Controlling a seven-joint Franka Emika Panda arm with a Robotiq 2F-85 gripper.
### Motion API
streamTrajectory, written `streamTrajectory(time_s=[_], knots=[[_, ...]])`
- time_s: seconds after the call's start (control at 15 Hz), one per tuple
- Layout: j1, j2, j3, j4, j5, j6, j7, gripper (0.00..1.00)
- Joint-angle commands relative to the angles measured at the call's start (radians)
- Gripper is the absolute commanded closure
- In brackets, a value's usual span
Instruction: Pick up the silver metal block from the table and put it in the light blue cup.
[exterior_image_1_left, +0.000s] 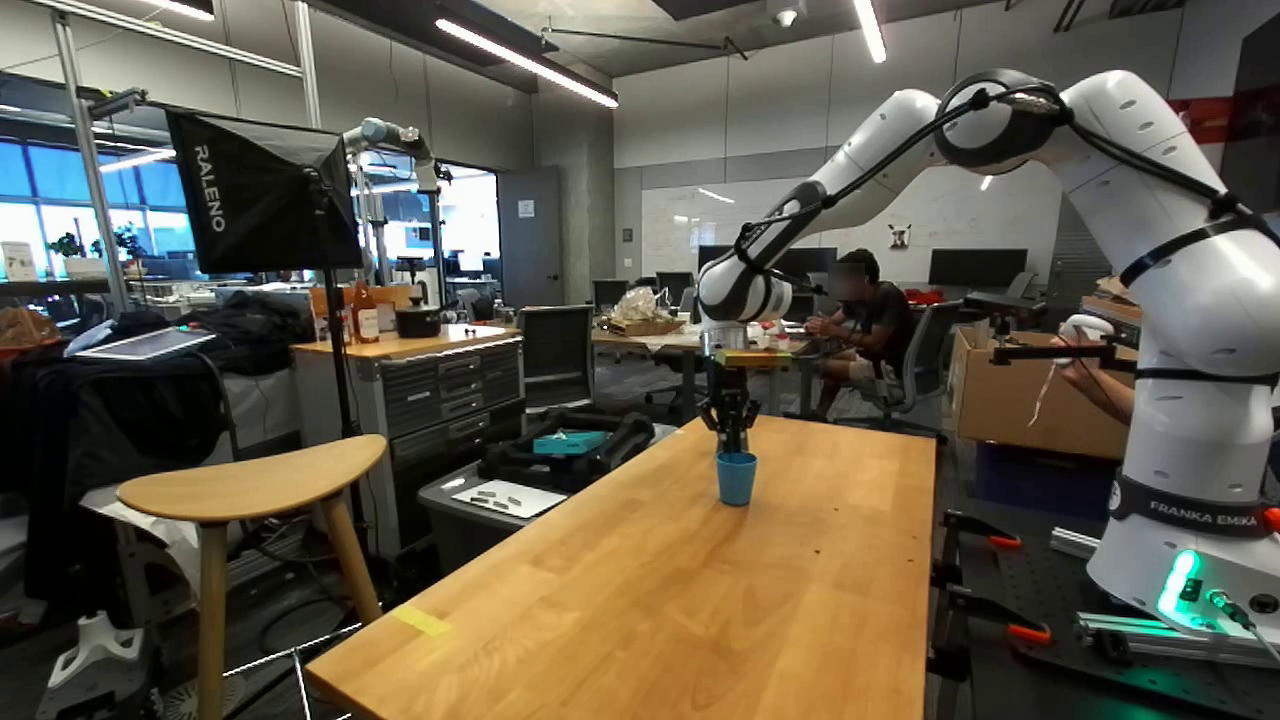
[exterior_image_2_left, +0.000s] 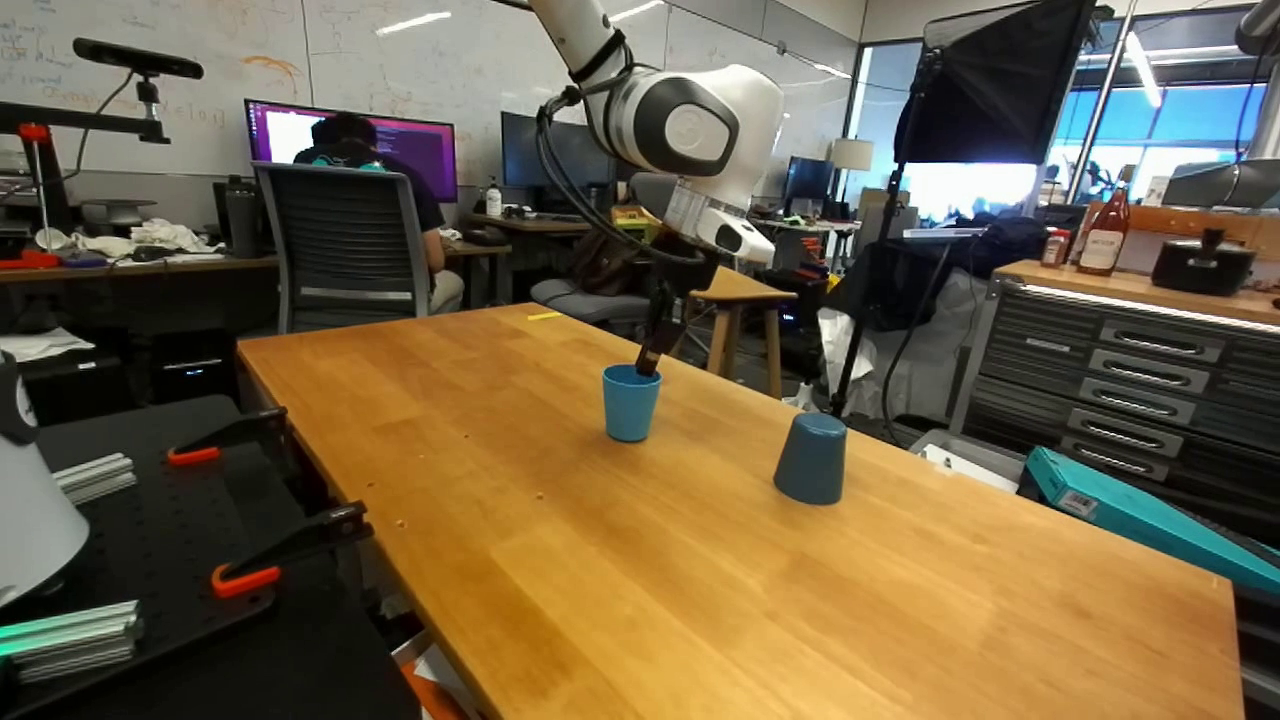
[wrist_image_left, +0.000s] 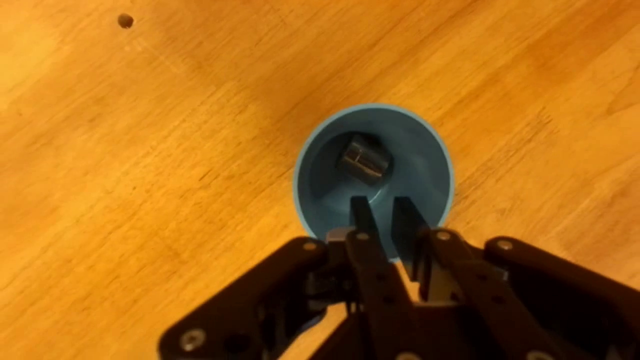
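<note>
The light blue cup stands upright on the wooden table in both exterior views (exterior_image_1_left: 737, 482) (exterior_image_2_left: 630, 408). In the wrist view I look down into the cup (wrist_image_left: 434, 172). The silver metal block (wrist_image_left: 365, 159) lies inside it, against the wall at the bottom; the exterior views hide it. My gripper (wrist_image_left: 381, 205) has a narrow gap between its fingertips and nothing between them. The fingertips are over the cup's opening, at or slightly inside the rim, apart from the block. The gripper also shows above the cup in both exterior views (exterior_image_1_left: 734, 436) (exterior_image_2_left: 650, 362).
A darker blue cup (exterior_image_2_left: 811, 460) stands upside down on the wooden table (exterior_image_2_left: 700, 600), near the light blue cup. Black clamps with orange ends (exterior_image_1_left: 1000, 540) sit along the robot's side of the table. A stool (exterior_image_1_left: 260, 480) stands beside the table.
</note>
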Motion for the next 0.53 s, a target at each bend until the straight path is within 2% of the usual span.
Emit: streamTrajectory(time_s=[0.0, 0.07, 0.13, 0.2, 0.33, 0.47], knots=[[-0.019, -0.062, -0.007, 0.014, 0.020, -0.084, -0.045, 0.97], [-0.015, -0.092, -0.015, 0.007, -0.004, -0.097, -0.057, 0.97], [-0.008, -0.127, -0.025, -0.008, -0.025, -0.099, -0.064, 0.92], [0.002, -0.166, -0.036, -0.024, -0.063, -0.108, -0.077, 0.70], [0.009, -0.243, -0.046, -0.056, -0.125, -0.096, -0.104, 0.67], [0.014, -0.317, -0.046, -0.085, -0.193, -0.092, -0.139, 0.53]])
